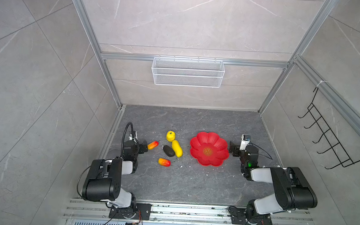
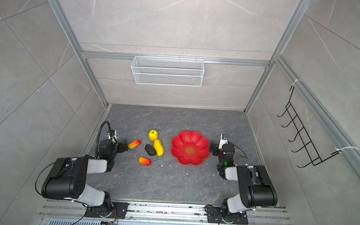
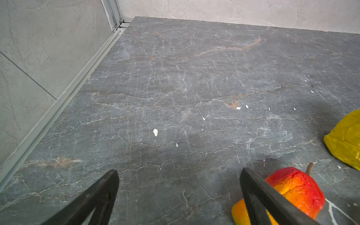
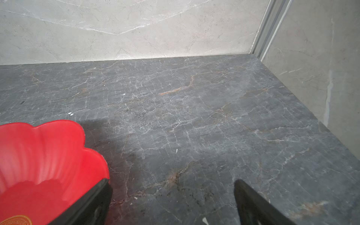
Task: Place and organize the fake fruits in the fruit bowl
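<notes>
Red flower-shaped fruit bowl [image 2: 179,143] on table [image 2: 171,180]. Fruits at bowl's 9 o'clock, on table: round yellow fruit [image 2: 153,135] touching long yellow fruit [image 2: 158,147]; black oval fruit [image 2: 150,150] against it; red-orange fruit [image 2: 134,144] just beside left pincer [image 2: 125,145]; second red-orange fruit [image 2: 144,161] at oval's 7 o'clock. Right pincer [image 2: 211,149] at bowl's 3 o'clock.

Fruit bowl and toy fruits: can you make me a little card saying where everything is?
Bowl: shallow glossy red flower-shaped dish, empty
Table: dark grey stone-look tabletop, holds all five fruits
Cluster: round yellow plastic fruit, long yellow plastic fruit, blackish oval fruit, close together
First red-orange-yellow oblong fruit: beside left end effector, outside its jaws
Second red-orange-yellow oblong fruit: alone, nearer the robot's bases
Left end effector: open, empty
Right end effector: open, empty, beside the dish's rim
</notes>
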Tool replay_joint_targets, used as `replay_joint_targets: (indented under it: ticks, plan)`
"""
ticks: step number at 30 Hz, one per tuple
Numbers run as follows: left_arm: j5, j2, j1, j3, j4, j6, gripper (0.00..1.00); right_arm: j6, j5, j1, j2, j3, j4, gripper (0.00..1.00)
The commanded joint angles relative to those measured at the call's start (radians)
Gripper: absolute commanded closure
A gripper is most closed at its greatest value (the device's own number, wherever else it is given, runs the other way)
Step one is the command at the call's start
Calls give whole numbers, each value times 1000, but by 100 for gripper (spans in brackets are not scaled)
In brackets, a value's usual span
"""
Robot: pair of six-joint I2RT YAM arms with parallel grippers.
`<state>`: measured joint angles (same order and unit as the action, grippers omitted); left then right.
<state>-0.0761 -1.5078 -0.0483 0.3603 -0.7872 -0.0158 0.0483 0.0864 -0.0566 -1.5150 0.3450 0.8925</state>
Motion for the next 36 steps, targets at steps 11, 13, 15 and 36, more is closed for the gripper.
replay_joint_targets:
  ticks: [11, 13, 15, 36]
  plan:
    - [16, 8, -5, 13, -37, 2, 0, 5, -13, 13, -5, 17, 0, 0]
    - [17, 6, -6, 16, -34, 2, 0, 4, -12, 13, -5, 17, 0, 0]
    - [17, 6, -5, 16, -34, 2, 0, 4, -11, 12, -4, 17, 0, 0]
    - [-117, 204, 60, 112, 260, 22, 0, -3, 213, -56, 217, 15, -150, 0]
